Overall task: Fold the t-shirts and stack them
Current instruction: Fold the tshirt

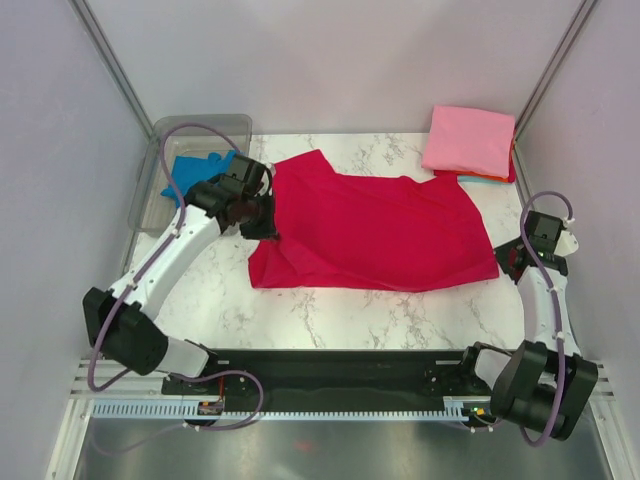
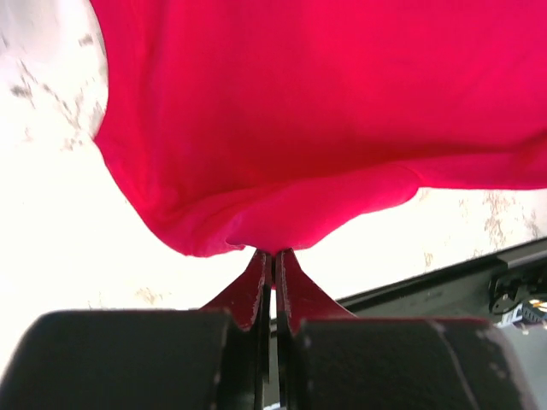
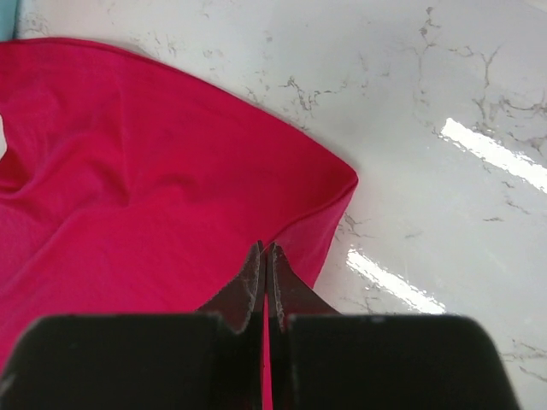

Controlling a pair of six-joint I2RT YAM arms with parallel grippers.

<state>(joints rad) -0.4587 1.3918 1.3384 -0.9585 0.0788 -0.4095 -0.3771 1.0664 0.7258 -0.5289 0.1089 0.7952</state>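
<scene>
The crimson red t-shirt (image 1: 375, 232) lies spread across the middle of the marble table. My left gripper (image 1: 262, 226) is shut on its left edge and holds that edge bunched and lifted; the left wrist view shows the cloth (image 2: 325, 128) hanging from my closed fingertips (image 2: 256, 282). My right gripper (image 1: 511, 263) is shut at the shirt's right hem, with red cloth (image 3: 154, 188) between the jaws. A folded light pink t-shirt (image 1: 469, 140) lies at the back right, on top of orange and red ones. A bright blue t-shirt (image 1: 192, 170) lies in the tub.
A clear plastic tub (image 1: 165, 150) stands at the back left, just behind my left arm. Grey walls with metal posts close in the table on three sides. A black rail (image 1: 340, 365) runs along the near edge.
</scene>
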